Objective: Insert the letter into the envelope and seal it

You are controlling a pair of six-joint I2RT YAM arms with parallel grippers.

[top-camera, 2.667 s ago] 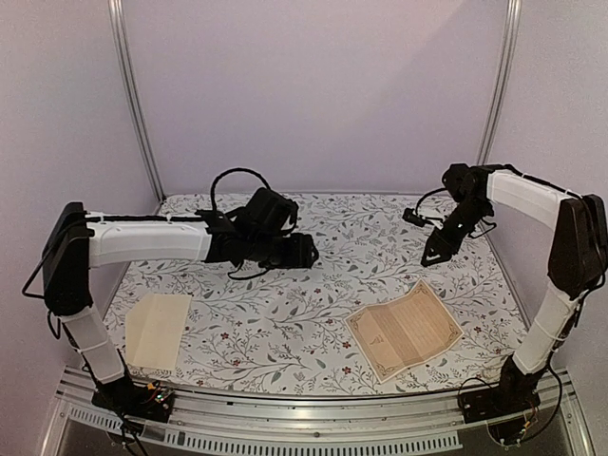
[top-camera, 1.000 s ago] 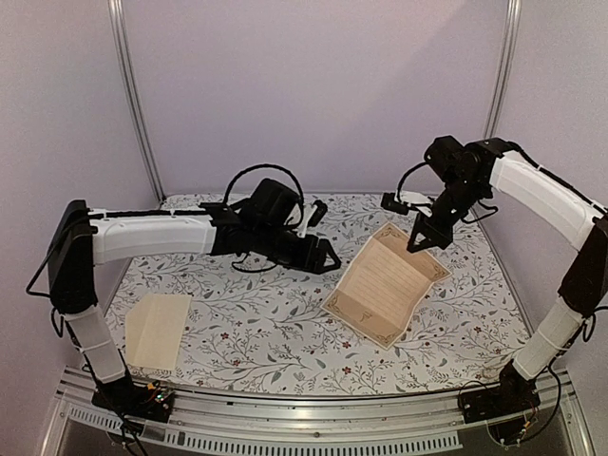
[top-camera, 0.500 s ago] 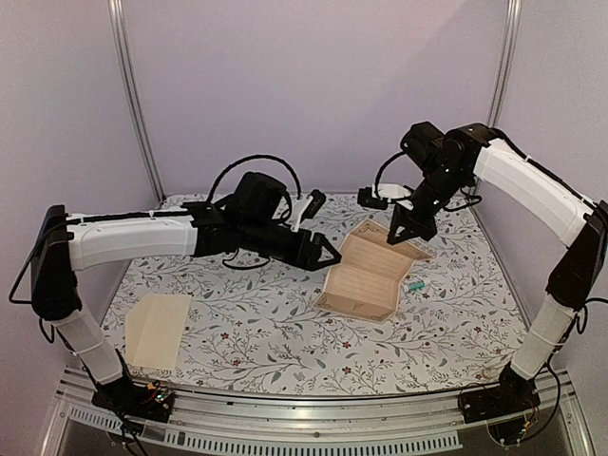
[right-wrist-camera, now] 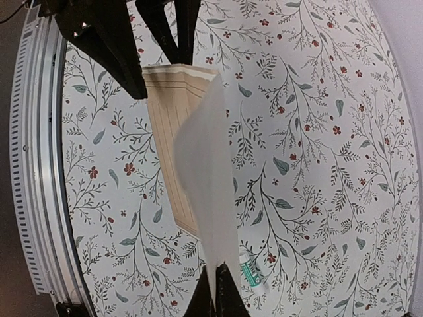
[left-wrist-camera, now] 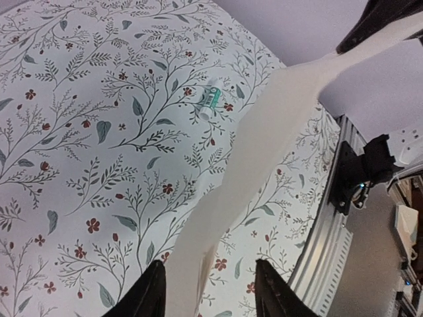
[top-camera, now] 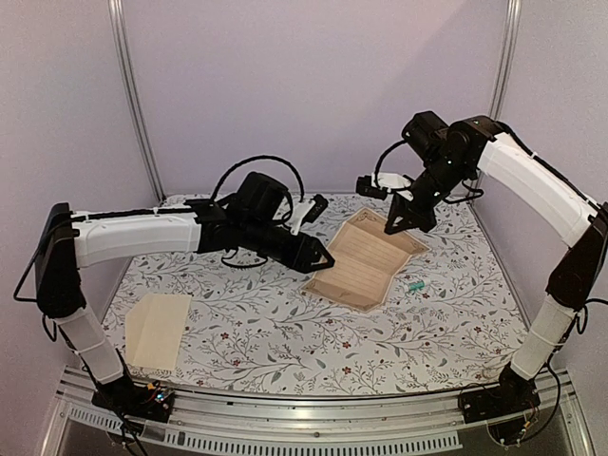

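The letter (top-camera: 366, 261), a tan sheet with a dark printed border and fold creases, hangs slanting above the middle right of the table. My right gripper (top-camera: 398, 222) is shut on its far upper corner; in the right wrist view the sheet (right-wrist-camera: 198, 152) hangs from the closed fingertips (right-wrist-camera: 218, 294). My left gripper (top-camera: 323, 258) sits at the sheet's left edge. The left wrist view shows its jaws apart, with the paper (left-wrist-camera: 264, 139) passing between the fingers (left-wrist-camera: 149, 294) near the left one. The plain cream envelope (top-camera: 157, 328) lies flat at the front left.
A small white tube with a green label (top-camera: 415, 285) lies on the floral tablecloth under the letter's right side, also in the wrist views (left-wrist-camera: 211, 100) (right-wrist-camera: 251, 271). A metal rail (top-camera: 304, 404) runs along the near table edge. Upright frame posts stand at the back corners.
The right gripper lifted the letter off the front right of the table and carried it back and left. The left gripper reached to the sheet's left edge and its jaws have narrowed.
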